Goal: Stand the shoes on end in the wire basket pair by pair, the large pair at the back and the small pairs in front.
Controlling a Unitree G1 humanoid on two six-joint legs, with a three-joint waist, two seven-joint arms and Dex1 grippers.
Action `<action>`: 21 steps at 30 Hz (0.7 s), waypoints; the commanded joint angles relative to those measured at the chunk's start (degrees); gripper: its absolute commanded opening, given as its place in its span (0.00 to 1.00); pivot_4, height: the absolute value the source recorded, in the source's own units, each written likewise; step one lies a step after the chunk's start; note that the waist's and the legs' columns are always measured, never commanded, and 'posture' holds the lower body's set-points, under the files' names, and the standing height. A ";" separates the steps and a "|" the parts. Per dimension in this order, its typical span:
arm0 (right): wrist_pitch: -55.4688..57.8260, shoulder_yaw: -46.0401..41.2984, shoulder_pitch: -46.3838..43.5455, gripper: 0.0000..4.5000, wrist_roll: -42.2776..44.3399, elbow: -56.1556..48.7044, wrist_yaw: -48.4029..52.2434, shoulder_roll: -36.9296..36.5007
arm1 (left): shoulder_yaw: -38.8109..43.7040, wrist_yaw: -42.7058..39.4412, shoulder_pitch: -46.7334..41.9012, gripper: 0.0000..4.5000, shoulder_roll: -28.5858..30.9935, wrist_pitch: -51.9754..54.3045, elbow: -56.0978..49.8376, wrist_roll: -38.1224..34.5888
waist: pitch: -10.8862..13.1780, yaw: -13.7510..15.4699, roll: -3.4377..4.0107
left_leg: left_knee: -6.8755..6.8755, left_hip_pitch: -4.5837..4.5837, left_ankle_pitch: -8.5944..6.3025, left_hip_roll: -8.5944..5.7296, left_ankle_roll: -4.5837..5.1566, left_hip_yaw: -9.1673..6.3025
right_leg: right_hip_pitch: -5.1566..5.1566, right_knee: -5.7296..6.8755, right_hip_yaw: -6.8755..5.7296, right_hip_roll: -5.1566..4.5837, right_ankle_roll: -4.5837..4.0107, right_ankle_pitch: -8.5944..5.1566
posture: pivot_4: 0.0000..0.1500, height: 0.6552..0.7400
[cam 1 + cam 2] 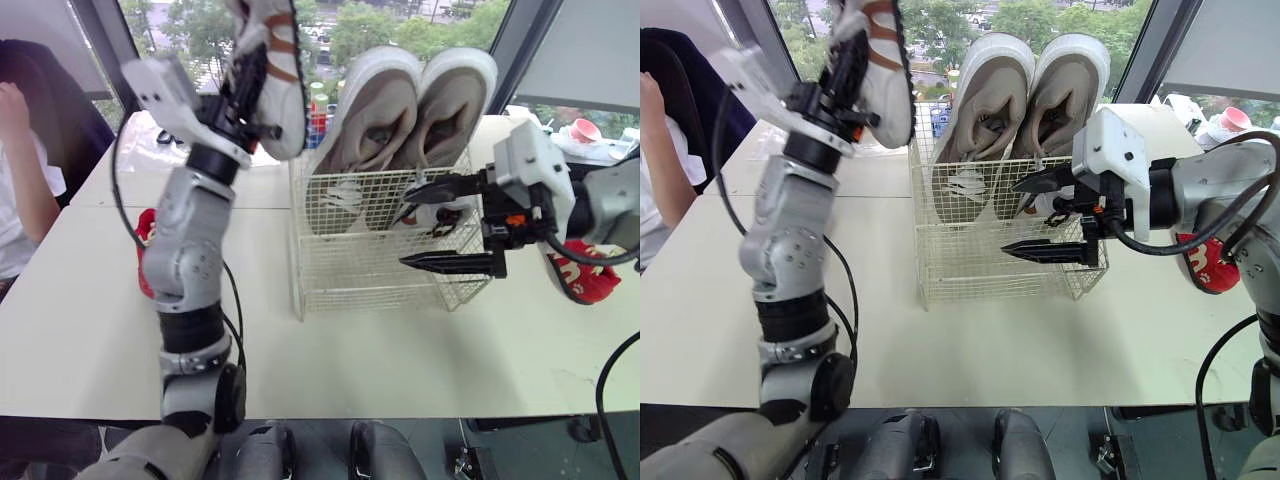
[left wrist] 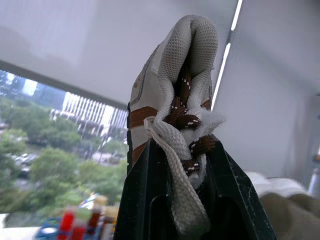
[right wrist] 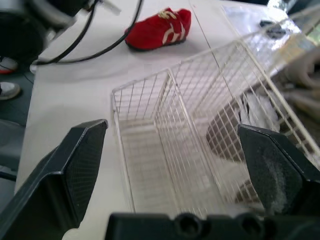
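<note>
Closest of all is the right hand [image 1: 405,228], hovering just in front of the wire basket [image 1: 380,285] on its right-hand side. Its two black fingers are spread wide, one above the other, with nothing between them.

Further back, the basket stands in the middle of the tabletop [image 1: 90,330], toward the far edge. A wire partition splits it into a near part and a far part. The large pair of beige shoes [image 1: 375,125] stands in the far part, toes down and heels up. The two shoes are side by side and touching, with their openings facing the robot and their heels rising well above the rim.

The left hand [image 1: 248,90] is raised above the tabletop, just left of the basket's far left corner and higher than its rim. It is clamped on a small white shoe [image 1: 280,70] with brown stripes. In the left wrist view the fingers [image 2: 142,200] pinch the laces and tongue from both sides. This shoe hangs roughly upright in the air, clear of the basket, with its dark toothed sole turned toward the large pair.

One small red shoe [image 3: 159,27] lies on the tabletop toward the left edge, behind the left arm. Another red shoe [image 1: 585,275] lies toward the right edge, behind the right arm.

A person [image 1: 20,180] in a white top sits beyond the left edge.
</note>
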 commanded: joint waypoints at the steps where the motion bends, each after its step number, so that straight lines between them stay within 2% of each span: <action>1: -1.16 -1.10 -0.82 1.00 -1.04 1.13 1.06 -1.89 | -6.78 -1.16 1.15 0.02 -3.73 -9.84 -2.06 4.60 | 0.00 0.04 0.00 | 0.00 0.00 -0.04 0.01 0.07 -0.02 | 0.00 0.00 0.00 0.04 -0.01 0.00 | 1.00 1.00; 4: -1.24 -0.80 -0.68 1.00 -1.48 1.93 1.53 -2.25 | -10.27 -0.85 2.97 0.02 -7.02 -13.23 -1.32 6.33 | 0.00 0.15 0.00 | 0.04 -0.03 -0.05 0.00 0.15 -0.04 | 0.02 -0.05 0.01 0.04 -0.02 -0.01 | 1.00 1.00; 13: 0.53 -0.51 -0.98 1.00 -0.84 2.28 2.98 -3.66 | -21.10 3.79 10.10 0.02 -8.45 -26.14 4.71 23.53 | -0.02 0.07 0.02 | 0.03 -0.04 -0.13 0.00 0.30 0.00 | -0.03 -0.06 0.03 0.02 -0.01 -0.01 | 1.00 1.00; 18: 2.02 -0.48 -1.80 1.00 -0.39 1.90 3.31 -4.15 | -23.65 8.53 11.89 0.02 -9.23 -40.51 13.78 32.12 | -0.03 0.27 0.03 | 0.05 -0.06 -0.15 -0.01 0.32 -0.01 | -0.02 -0.08 0.01 -0.04 -0.02 -0.01 | 1.00 1.00; 21: 2.76 -0.49 -2.33 1.00 -0.26 1.82 3.66 -4.55 | -23.99 11.68 12.85 0.02 -9.87 -44.99 18.77 35.13 | -0.04 0.28 0.04 | 0.07 -0.05 -0.15 -0.03 0.34 0.00 | -0.02 -0.09 0.01 -0.08 -0.02 -0.01 | 1.00 1.00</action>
